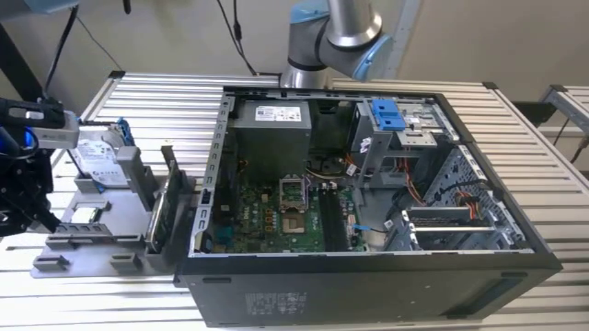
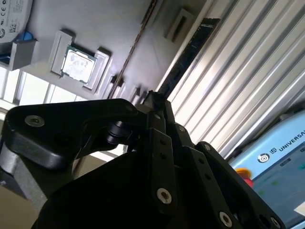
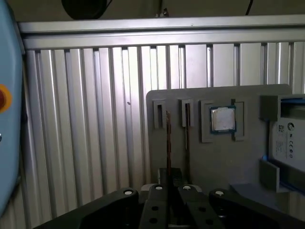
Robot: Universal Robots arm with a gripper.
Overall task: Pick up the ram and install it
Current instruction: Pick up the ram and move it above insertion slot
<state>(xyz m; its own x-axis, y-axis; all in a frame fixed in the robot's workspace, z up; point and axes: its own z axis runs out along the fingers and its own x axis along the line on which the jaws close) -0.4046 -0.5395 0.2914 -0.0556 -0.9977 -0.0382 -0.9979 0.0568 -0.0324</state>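
The ram (image 2: 188,55) is a long, thin dark stick that runs out from between my fingertips in the second wrist view. In the first wrist view the ram (image 3: 168,143) shows edge-on, rising from the gripper (image 3: 169,180) over the grey tray (image 3: 181,162). The gripper (image 2: 155,102) is shut on one end of it. In the exterior view the gripper (image 1: 26,203) hangs over the tray (image 1: 87,238) at that view's far left, well apart from the open computer case (image 1: 368,207). The motherboard's memory slots (image 1: 332,215) lie in the case's floor.
The tray also holds a processor chip (image 3: 222,119), a hard drive in a blue frame (image 1: 96,162), a green card (image 1: 161,210) and another thin stick (image 3: 187,138) standing in a slot. A blue pendant (image 2: 276,162) lies on the ribbed metal table (image 1: 552,207).
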